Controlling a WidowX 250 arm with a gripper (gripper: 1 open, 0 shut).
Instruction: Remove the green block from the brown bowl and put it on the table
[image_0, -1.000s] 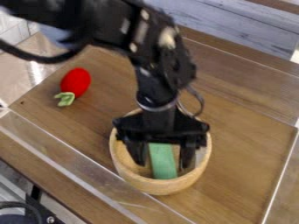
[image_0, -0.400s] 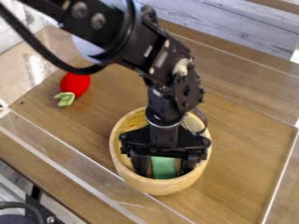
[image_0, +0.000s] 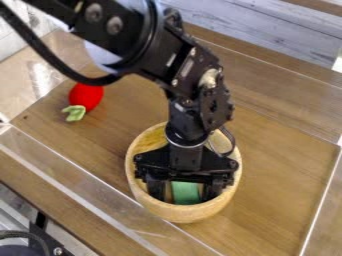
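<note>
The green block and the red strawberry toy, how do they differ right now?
The green block is a plain flat bar; the strawberry toy is rounded and red with a green leaf. The block lies inside the wooden bowl, while the strawberry rests on the bare table. The open end effector straddles the block; the strawberry sits apart from the arm. Both show some green.

Single view only, so no overlap with any second camera. Mounted high, off one corner of the table, tilted steeply down so the wood grain runs diagonally across frame. Fairly close: arm enters from the upper left and fills the middle, brown bowl low centre, clear plastic wall across the lower left.
</note>
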